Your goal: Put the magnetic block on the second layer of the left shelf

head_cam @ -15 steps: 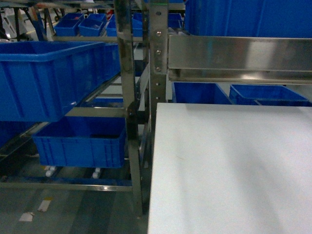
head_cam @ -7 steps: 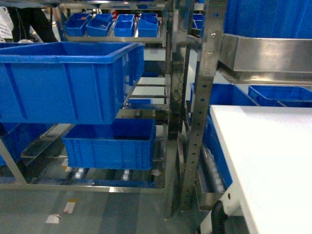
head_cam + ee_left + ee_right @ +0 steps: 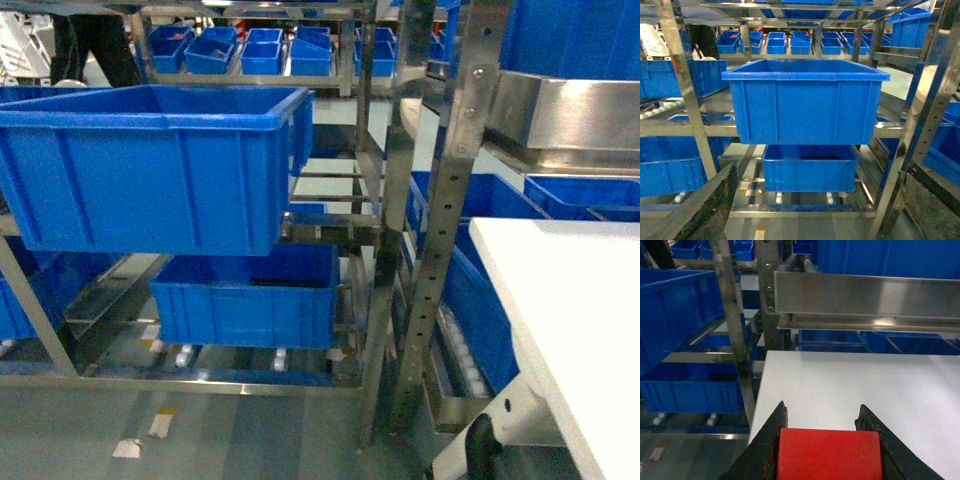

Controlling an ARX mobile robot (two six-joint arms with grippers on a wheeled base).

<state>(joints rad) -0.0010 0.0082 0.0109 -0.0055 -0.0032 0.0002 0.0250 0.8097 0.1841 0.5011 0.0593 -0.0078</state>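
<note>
Right now the steel rack (image 3: 440, 230) fills the left of the head view, its punched uprights carrying rail bars at each tier, and that is the place to aim for. Sitting on the second layer is the big blue tub (image 3: 150, 165), open-topped and deep, which looks like the natural catch for a small drop; the left wrist camera faces that same tub (image 3: 805, 102) square on. Below it rests a lower blue crate (image 3: 245, 300), not the target. Off to the right lies the white worktop (image 3: 570, 300), well apart from the tub. Down to the small stuff: the right gripper (image 3: 826, 422) is clamped on the red block (image 3: 829, 454), one dark finger pressing each side, holding it over the worktop edge, so my read is it is being carried across and not yet released. The left gripper shows only dark edges low in its own view; open or closed, I cannot tell.
</note>
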